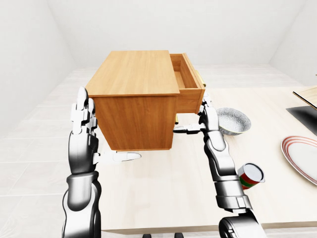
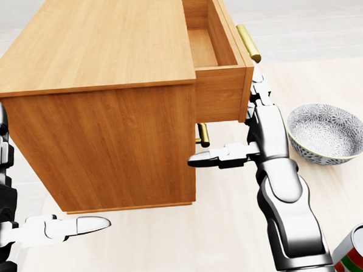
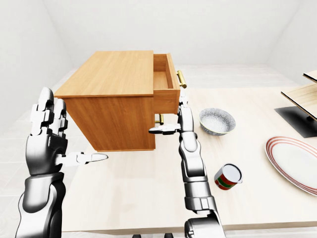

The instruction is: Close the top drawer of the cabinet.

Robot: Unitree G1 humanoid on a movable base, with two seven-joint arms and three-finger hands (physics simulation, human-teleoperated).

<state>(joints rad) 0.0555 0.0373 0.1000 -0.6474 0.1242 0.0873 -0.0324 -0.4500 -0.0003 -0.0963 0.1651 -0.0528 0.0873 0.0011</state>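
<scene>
Light-wood cabinet sits on pale tabletop, left of centre in head view. Its top wooden drawer stands pulled out to the right, brass bar handle on its face. Right robot hand open, fingers spread and upright, fingertips against the drawer face just below the handle, thumb pointing left under the drawer. Left robot hand open wide, raised beside the cabinet's left end, apart from it. Patterned grey bowl right of the right arm; red-and-green tin can lower right.
</scene>
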